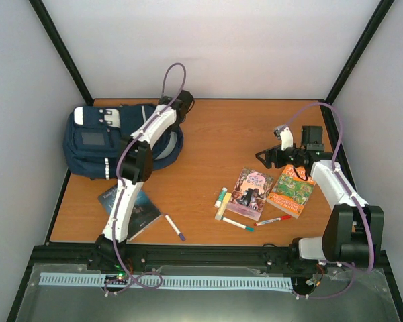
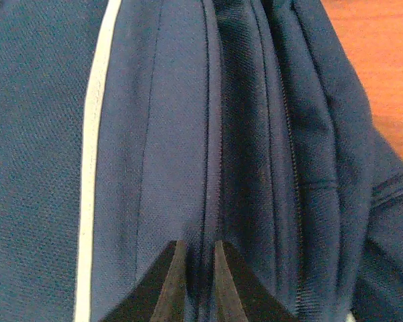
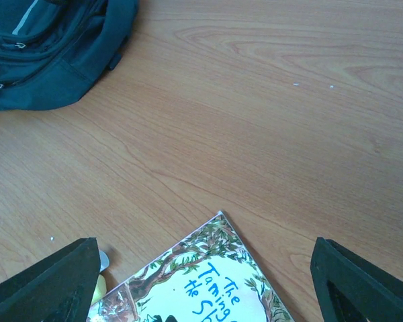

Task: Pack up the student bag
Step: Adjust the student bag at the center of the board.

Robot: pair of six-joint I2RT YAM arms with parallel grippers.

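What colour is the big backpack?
Navy blue with thin white stripes; the backpack shows best in the top view.

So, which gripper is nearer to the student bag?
Left. The left gripper is at the student bag, closed on its fabric; the right gripper stands open across the table, over a book.

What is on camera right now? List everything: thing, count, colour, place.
student bag: one, navy-blue with white stripes, far left of the table.
books: three. The dark book is near left, partly under the left arm. The purple-pink book is right of centre, with the orange-green book beside it.
markers: five, mixed colours. The purple-tipped marker is by the dark book. The other four, among them the teal-capped marker, are by the purple-pink book.
table: one, orange-brown wood.
left gripper: black, jaws nearly together on a fold of the bag.
right gripper: black, open, above a book corner.
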